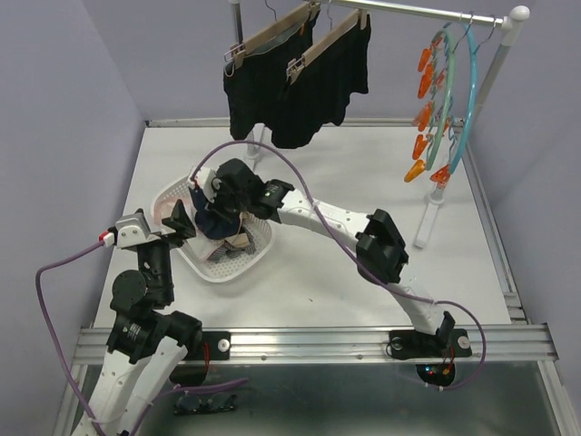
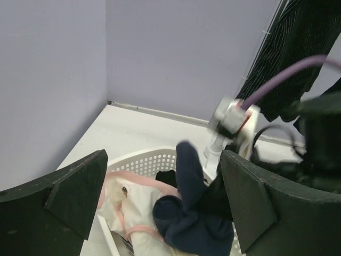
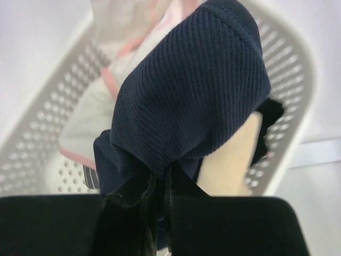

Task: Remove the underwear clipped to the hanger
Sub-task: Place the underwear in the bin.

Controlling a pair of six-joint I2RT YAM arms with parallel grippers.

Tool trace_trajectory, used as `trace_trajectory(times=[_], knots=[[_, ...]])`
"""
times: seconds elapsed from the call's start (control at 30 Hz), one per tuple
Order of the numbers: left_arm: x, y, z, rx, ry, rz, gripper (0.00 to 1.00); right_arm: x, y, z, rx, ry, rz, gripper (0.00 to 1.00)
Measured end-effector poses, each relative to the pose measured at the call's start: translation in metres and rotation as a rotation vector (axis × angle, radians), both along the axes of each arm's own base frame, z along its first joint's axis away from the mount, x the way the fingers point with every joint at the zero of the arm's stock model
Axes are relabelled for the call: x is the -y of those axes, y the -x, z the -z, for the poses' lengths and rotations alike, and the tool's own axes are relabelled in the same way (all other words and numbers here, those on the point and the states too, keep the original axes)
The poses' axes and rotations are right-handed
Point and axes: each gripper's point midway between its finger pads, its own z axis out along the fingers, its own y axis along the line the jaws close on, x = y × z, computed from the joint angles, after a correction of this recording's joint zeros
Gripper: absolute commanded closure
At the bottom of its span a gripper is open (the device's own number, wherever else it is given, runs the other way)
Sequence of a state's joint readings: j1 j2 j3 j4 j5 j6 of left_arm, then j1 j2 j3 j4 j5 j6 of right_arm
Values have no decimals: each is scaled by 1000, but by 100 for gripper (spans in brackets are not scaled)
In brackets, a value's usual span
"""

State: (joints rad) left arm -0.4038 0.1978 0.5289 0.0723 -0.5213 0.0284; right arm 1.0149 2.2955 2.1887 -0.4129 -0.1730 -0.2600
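You are partway through the job. On the rail [image 1: 408,11] at the back, two black shorts [image 1: 272,95] hang from wooden hangers [image 1: 272,32], each pinned by the hanger's metal clips, so those two are left to take down. Further right on the same rail, the curved plastic hangers [image 1: 440,100] with orange clips [image 1: 424,86] carry nothing, which suggests the small pieces are already off.

Those small pieces are in the white perforated basket [image 1: 213,272] on the left part of the table [image 1: 381,173]. Your right claw [image 3: 160,186] is closed on a bunched fold of the navy piece [image 3: 192,90] and holds it just over the basket, with the lower part of the cloth among the other pieces there. It looks ready to be let go. Your left claw [image 2: 165,197] stands wide open at the basket's near-left rim, gripping nothing.

The navy piece is a finely ribbed knit with a stitched hem along its top edge. It is limp and crumpled into a lump where the claw pinches it. Beneath and beside it lies the white-and-pink piece [image 2: 136,205], pale with pink edging, and a grey-striped piece [image 1: 238,243] shows at the basket's near side. The black shorts are much larger, hang flat and overlap each other, so each will probably need its clips freed one side at a time.
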Motion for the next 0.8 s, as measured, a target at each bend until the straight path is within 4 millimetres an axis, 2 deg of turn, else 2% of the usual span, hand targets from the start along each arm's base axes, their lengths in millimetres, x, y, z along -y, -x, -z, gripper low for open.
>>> trace_trajectory(times=[0.03, 0.07, 0.1, 0.17, 0.23, 0.3, 0.37, 0.4, 0.47, 0.57, 0.8], knots=[[-1, 0, 0, 2, 2, -3, 1, 2, 2, 16, -11, 32, -10, 92], [-1, 0, 0, 2, 2, -4, 1, 9, 7, 47, -33, 92, -31, 91], [-1, 0, 0, 2, 2, -4, 1, 12, 9, 58, -43, 118, -40, 89], [-1, 0, 1, 1, 2, -4, 1, 23, 18, 86, -63, 190, -77, 76], [0, -1, 3, -3, 0, -4, 1, 29, 22, 97, -70, 220, -100, 56], [0, -1, 4, -6, -1, -4, 1, 32, 24, 101, -62, 240, -124, 45], [0, -2, 4, -6, -2, -3, 1, 34, 26, 102, -57, 253, -141, 27], [0, -2, 4, -6, -2, -3, 1, 35, 27, 101, -56, 257, -148, 11], [0, -2, 4, -7, -2, -3, 1, 38, 29, 96, -52, 262, -155, 2], [1, -2, 4, -6, -2, -1, 1, 44, 33, 72, -27, 258, -173, 0], [5, -3, 4, -5, -8, 24, 1, 63, 42, -35, 112, 150, -199, 0]])
